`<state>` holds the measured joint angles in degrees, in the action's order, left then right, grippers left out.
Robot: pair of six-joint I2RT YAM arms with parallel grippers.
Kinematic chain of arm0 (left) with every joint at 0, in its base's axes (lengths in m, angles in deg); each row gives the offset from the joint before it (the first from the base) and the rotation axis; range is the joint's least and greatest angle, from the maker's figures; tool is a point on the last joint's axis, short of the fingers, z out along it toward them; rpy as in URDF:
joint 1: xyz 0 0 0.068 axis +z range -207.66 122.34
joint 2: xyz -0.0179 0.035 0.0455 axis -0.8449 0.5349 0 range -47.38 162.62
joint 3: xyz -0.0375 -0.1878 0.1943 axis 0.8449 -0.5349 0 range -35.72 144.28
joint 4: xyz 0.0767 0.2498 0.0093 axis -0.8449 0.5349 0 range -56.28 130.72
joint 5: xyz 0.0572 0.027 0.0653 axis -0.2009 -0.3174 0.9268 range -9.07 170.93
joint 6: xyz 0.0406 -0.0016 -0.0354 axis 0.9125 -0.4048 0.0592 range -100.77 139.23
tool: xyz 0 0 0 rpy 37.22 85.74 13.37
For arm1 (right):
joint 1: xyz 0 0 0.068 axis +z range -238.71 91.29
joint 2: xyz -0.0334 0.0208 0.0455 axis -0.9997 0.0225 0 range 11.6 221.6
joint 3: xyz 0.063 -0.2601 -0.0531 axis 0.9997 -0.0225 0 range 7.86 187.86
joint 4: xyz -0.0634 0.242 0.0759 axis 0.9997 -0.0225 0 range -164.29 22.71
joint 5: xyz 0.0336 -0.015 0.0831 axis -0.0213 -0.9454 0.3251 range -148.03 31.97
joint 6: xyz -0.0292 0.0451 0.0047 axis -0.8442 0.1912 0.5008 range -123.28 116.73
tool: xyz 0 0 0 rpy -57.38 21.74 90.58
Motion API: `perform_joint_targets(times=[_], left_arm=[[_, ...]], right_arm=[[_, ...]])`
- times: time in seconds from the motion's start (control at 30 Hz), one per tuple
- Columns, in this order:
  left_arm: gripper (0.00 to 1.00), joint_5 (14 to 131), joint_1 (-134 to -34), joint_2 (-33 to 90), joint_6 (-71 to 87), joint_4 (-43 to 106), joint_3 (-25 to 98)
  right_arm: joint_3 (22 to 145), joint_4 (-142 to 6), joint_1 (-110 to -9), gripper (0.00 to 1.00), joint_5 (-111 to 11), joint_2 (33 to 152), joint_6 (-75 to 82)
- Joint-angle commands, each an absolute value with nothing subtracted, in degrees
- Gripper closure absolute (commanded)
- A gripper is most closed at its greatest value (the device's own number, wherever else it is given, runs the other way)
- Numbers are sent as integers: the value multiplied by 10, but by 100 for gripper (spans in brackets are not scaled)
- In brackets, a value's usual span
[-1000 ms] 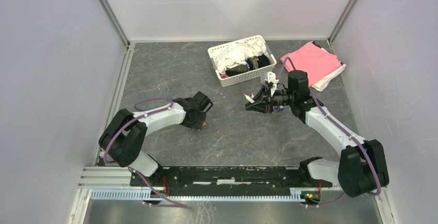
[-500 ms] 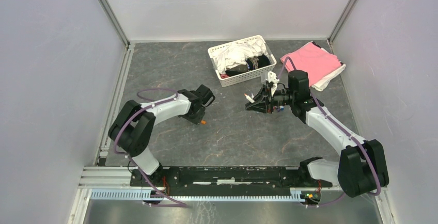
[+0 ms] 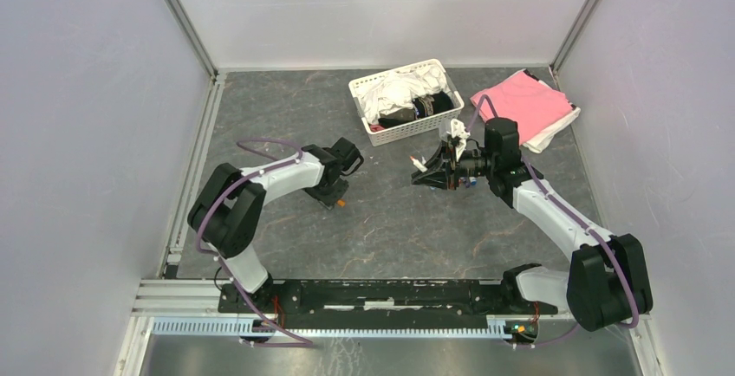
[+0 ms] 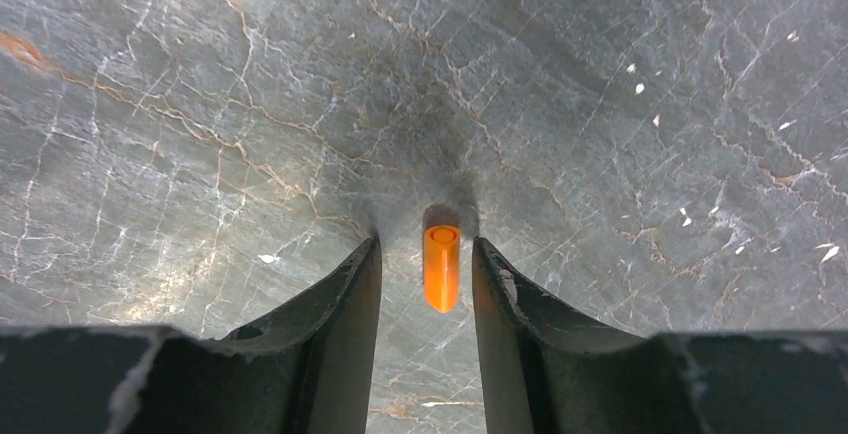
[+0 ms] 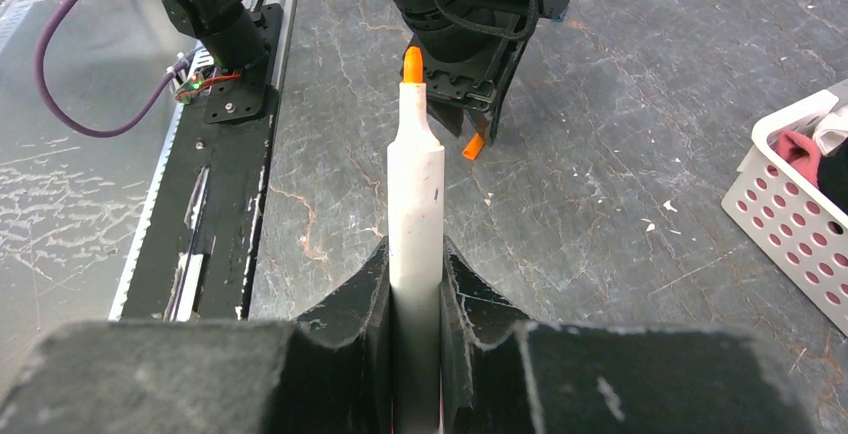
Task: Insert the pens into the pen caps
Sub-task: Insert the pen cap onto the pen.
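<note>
1. Grey marbled stone forms the surface [image 3: 390, 237], closed in by pale walls [image 3: 87, 90] on three sides.
2. On the left, the left arm [image 3: 260, 187] rises from its base at the near edge. It folds back on itself and reaches rightward, its wrist tipped steeply down at a spot left of centre.
3. The left fingers [image 4: 355, 294] stand apart, their tips down at the stone. The orange cap [image 4: 441, 267] lies between them with its round end facing the wrist camera. A sliver of bare stone shows on either side of it, and the gap is thinner on the right of that view.
4. Only the left wrist view shows those gaps. From overhead the cap is just an orange speck at the fingertips.
5. Right of centre, the right arm [image 3: 555, 216] slopes up from its base toward the middle of the surface. Its wrist is turned sideways to face the left arm, well apart from it.
6. The right fingers [image 5: 372, 284] are clamped on the white barrel of a pen [image 5: 415, 194]. The pen's bare orange tip points at the left wrist.
7. The right wrist view shows the cap low beside the left fingertips, just right of the pen's tip.
8. Toward the back right sit a white basket [image 3: 407, 132] of bundled items and a pink cloth [image 3: 524, 103] beside it.
</note>
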<state>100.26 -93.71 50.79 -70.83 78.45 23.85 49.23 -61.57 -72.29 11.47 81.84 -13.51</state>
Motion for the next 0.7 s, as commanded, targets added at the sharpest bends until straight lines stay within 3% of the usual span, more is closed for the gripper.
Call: perform_joint_targets(times=[0.0, 0.3, 0.67], left_arm=[[55, 969, -936, 489, -684, 771, 231], [63, 944, -937, 511, -693, 769, 236], [62, 969, -932, 531, -685, 797, 238]], right_arm=[[488, -587, -724, 100, 128, 818, -122], [488, -584, -724, 100, 130, 815, -118], [487, -583, -725, 100, 133, 813, -117]])
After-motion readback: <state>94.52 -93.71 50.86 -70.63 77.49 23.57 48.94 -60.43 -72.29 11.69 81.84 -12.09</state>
